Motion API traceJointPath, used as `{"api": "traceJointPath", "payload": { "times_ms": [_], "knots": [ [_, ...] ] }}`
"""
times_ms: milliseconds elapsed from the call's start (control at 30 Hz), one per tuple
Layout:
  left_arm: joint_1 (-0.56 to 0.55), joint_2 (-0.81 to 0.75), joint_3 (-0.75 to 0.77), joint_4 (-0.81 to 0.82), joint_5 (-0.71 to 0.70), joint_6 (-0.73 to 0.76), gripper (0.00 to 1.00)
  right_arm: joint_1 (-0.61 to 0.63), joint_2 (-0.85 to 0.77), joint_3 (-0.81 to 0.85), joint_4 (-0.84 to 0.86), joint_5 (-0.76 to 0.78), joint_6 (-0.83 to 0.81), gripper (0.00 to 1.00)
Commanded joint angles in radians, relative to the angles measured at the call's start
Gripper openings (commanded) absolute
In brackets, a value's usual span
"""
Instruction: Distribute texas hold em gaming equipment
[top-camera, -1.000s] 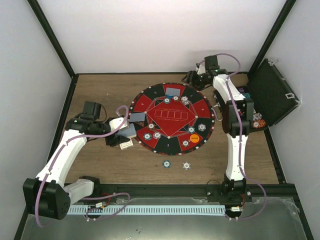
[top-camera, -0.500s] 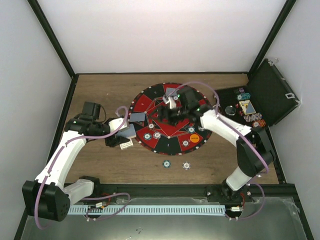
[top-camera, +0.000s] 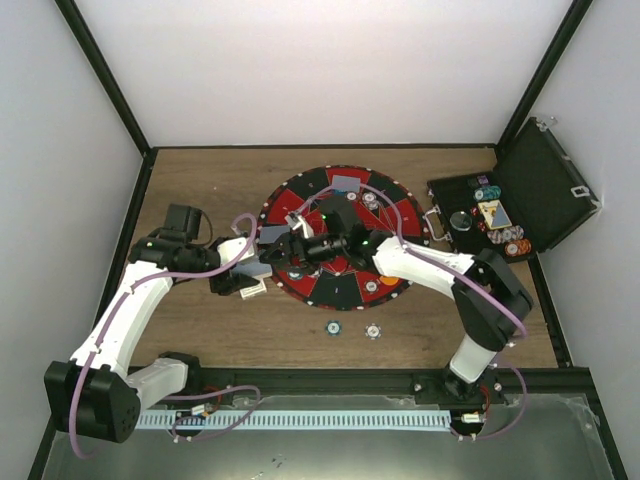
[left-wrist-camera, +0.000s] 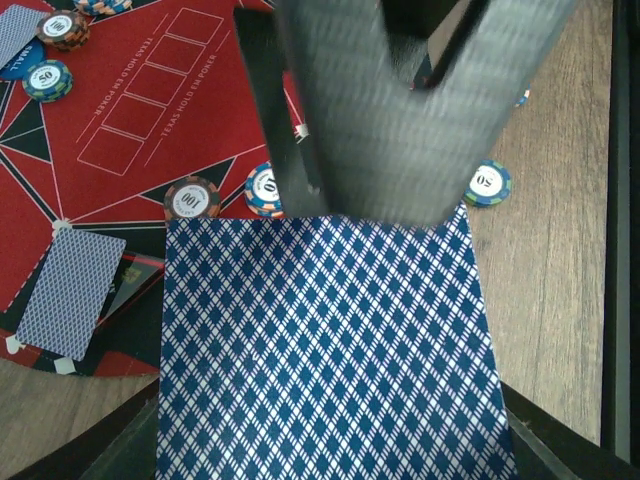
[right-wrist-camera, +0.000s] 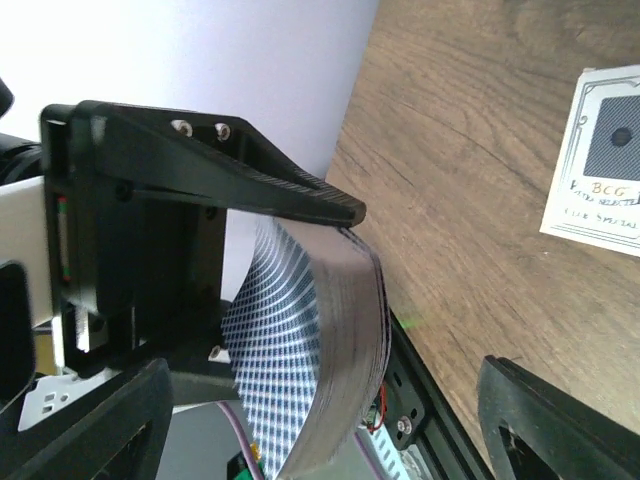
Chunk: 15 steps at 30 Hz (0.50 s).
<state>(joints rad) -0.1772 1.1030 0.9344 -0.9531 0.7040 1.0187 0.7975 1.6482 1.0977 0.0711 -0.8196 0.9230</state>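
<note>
Two chips (top-camera: 331, 327) lie off the mat (top-camera: 336, 291); left tool (top-camera: 255, 270) clamps one card deck (left-wrist-camera: 320, 350), right tool (top-camera: 292, 248) gapes wide.

The rectangular paper card deck (left-wrist-camera: 325, 350) at lower centre bears a blue-and-white diamond lattice; the round felt mat (left-wrist-camera: 130, 120), upper left, is red-and-black.
</note>
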Motion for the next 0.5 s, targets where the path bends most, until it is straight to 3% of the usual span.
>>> {"api": "traceJointPath", "payload": {
  "times_ms": [0, 467],
  "knots": [
    [0.002, -0.014, 0.012, -0.007, 0.039, 0.037, 0.05, 0.032, 0.067, 0.064, 0.062, -0.031, 0.045, 0.84],
    [0.002, -0.02, 0.012, -0.018, 0.061, 0.049, 0.05, 0.063, 0.195, 0.125, 0.171, -0.076, 0.129, 0.78]
  ]
}}
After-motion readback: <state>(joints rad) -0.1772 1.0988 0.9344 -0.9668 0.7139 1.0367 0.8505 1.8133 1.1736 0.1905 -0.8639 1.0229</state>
